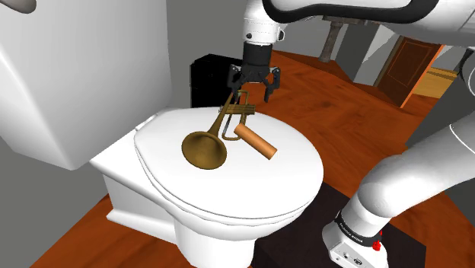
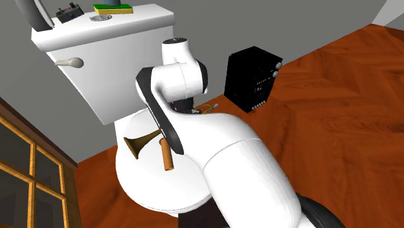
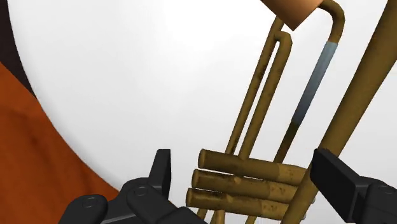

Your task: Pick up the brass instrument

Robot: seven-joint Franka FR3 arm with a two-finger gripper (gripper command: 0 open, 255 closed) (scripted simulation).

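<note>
A wooden floor (image 1: 327,99) of reddish-brown boards lies under everything. On it stands a white toilet, with its tank (image 2: 103,65) at the second exterior view's upper left and its closed lid (image 1: 266,183) across the middle of the shoulder view.

My white arm (image 1: 426,167) rises from the stand at the shoulder view's lower right and arches over the lid. In the second exterior view it covers much of the lid. A black box (image 2: 252,78) sits on the floor beyond the toilet, near the lid's far edge.

The trumpet (image 1: 221,129) lies flat on the lid. Its bell (image 1: 204,150) points toward the shoulder view's lower left and its valve end points toward the black box. A short copper-coloured cylinder (image 1: 255,141) lies on the lid just beside the trumpet's tubing.

My gripper (image 1: 251,93) hangs straight down over the valve end, low and close to it. My hand is spread wide and holds nothing.

In the wrist view the three valves (image 3: 248,184) lie between my fingers. One finger (image 3: 162,172) stands apart from the valves, with white lid showing in the gap. The other finger (image 3: 340,181) is just beside the trumpet's long outer tube, and I cannot tell whether it touches it.
</note>
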